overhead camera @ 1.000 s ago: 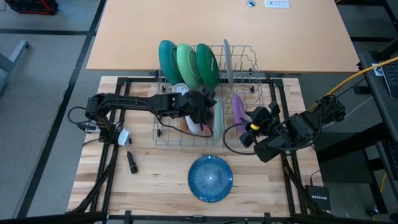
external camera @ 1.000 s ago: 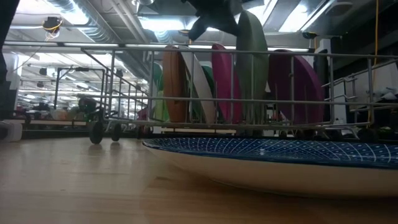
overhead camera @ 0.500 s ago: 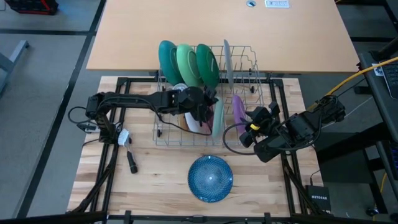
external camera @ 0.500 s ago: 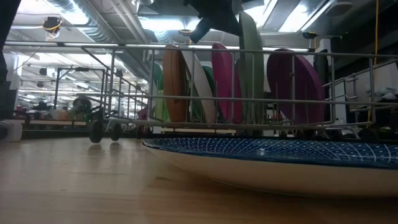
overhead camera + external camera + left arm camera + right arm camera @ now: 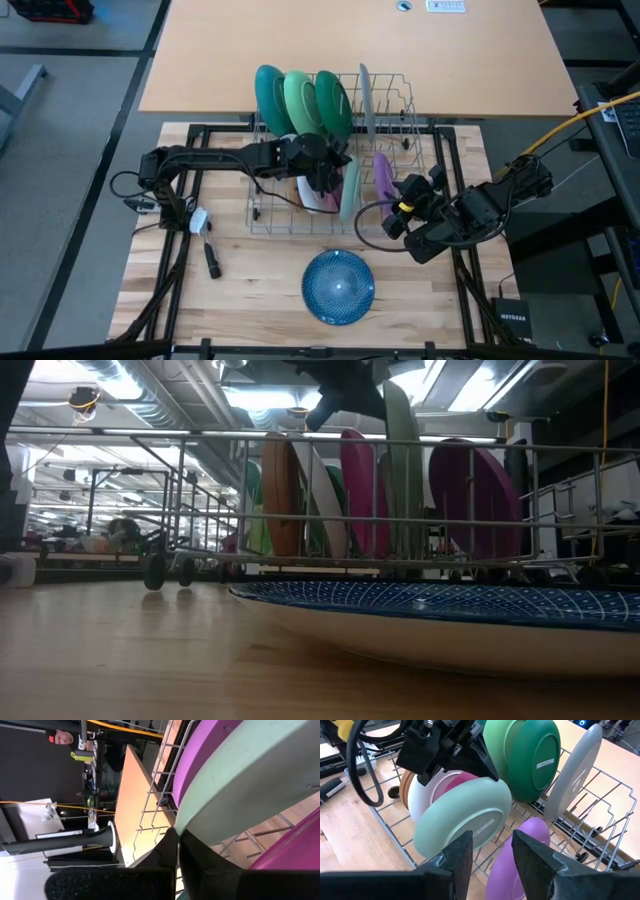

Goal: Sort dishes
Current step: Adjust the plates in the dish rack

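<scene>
1. The left tool reaches over the wire dish rack and is clamped on the rim of the pale green plate, which stands on edge in the rack.
2. In the left wrist view its dark fingers pinch the edge of that plate, with the purple plate just beside it.
3. The right tool hovers just beside the rack's right end, near the purple plate; its fingers stand apart, holding nothing.
4. A pink plate, a white plate and a tan plate stand in the same row to the left of the pale green one.
5. Teal and green bowls and a grey plate stand along the rack's far side.
6. A blue patterned plate lies flat on the wooden worktop, in front of the rack and apart from it.
</scene>
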### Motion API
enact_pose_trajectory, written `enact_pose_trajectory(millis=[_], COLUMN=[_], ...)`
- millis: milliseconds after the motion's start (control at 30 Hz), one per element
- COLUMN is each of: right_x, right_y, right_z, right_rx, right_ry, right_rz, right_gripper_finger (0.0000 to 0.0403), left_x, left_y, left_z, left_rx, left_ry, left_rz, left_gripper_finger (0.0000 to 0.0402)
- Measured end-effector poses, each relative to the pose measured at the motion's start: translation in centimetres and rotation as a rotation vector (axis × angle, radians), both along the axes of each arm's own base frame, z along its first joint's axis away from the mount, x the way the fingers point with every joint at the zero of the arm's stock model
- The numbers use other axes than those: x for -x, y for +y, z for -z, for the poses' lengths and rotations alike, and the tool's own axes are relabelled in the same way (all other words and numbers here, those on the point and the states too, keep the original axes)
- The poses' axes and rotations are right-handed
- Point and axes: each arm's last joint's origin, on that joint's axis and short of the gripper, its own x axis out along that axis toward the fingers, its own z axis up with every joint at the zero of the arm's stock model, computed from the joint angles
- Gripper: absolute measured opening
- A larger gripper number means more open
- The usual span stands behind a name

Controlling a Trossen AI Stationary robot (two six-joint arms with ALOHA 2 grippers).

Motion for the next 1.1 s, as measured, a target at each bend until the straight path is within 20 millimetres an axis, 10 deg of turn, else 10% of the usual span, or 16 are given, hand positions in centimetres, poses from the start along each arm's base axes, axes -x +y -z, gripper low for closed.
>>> enact_pose_trajectory(millis=[533, 1100], right_x=[-0.1, -0.1], right_y=[0.0, 0.0], right_z=[0.0, 0.0], right_rx=[-0.003, 0.003], right_ry=[-0.008, -0.01], right_rz=[0.003, 0.004], right_gripper_finger=[0.0144, 0.0144], left_x=[1.1, 0.9], left_y=[4.2, 2.1], left_z=[1.0, 1.9], left_rx=[0.184, 0.22], left_ry=[-0.002, 0.078], left_rz=[-0.116, -0.124], left_gripper_finger=[0.0, 0.0092])
